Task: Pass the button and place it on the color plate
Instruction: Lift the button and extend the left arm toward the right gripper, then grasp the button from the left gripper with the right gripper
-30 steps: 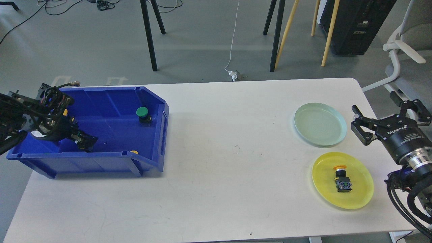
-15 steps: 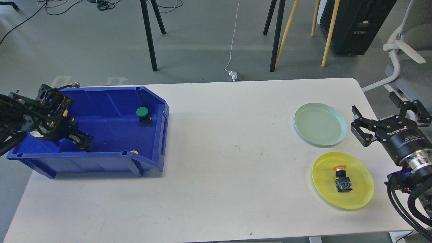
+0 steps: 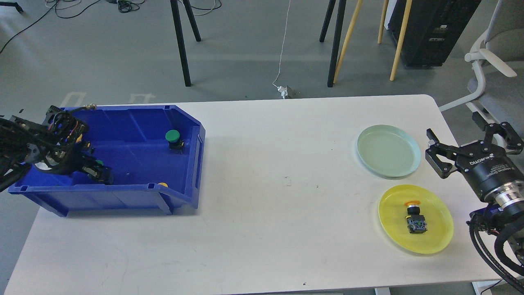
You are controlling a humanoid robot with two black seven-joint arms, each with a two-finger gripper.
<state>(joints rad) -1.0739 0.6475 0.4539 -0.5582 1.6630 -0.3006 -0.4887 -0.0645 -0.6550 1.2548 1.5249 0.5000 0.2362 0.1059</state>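
Observation:
A blue bin (image 3: 123, 192) stands on the table at the left. A green button (image 3: 173, 139) sits inside it near the right wall. A yellow button cap (image 3: 163, 184) peeks over the bin's front rim. My left gripper (image 3: 98, 172) is inside the bin at its left front; its fingers are dark and I cannot tell them apart. A pale green plate (image 3: 388, 150) lies at the right. A yellow plate (image 3: 415, 219) in front of it holds an orange-capped button (image 3: 414, 217). My right gripper (image 3: 473, 149) is open and empty, right of the green plate.
The white table (image 3: 266, 184) has a rounded right rear corner. Chair and stand legs are on the floor behind it. An office chair (image 3: 495, 69) is at the far right.
My left gripper has drawn back slightly to the left inside the bin. The right arm has barely moved.

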